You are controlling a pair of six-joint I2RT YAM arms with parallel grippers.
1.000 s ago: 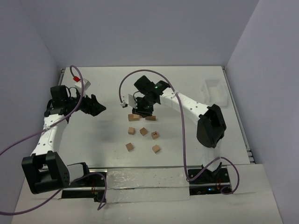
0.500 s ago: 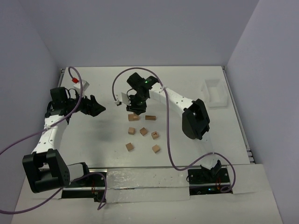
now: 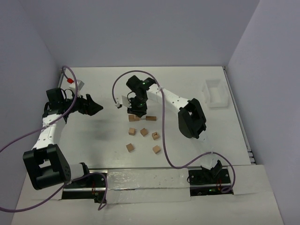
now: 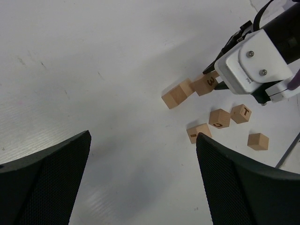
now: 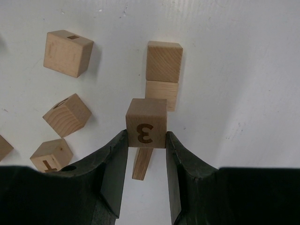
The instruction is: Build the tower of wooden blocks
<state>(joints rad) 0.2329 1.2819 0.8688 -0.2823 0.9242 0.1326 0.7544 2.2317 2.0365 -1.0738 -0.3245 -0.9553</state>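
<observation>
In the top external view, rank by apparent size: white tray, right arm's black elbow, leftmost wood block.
1. right arm's black elbow, though likely raised nearer the camera.
2. white tray.
3. leftmost wood block, clearly smallest.

In the right wrist view, the left edge cuts off one block (image 5: 3,146), the right tool (image 5: 146,137) covers the bottom of the T block (image 5: 50,154), and the numbered block (image 5: 146,125) hides all but a narrow strip of the block beneath (image 5: 142,165). From above, we cannot see the numbered block under that tool, and the marks on the loose blocks (image 3: 144,132) are too small for us to read.
</observation>
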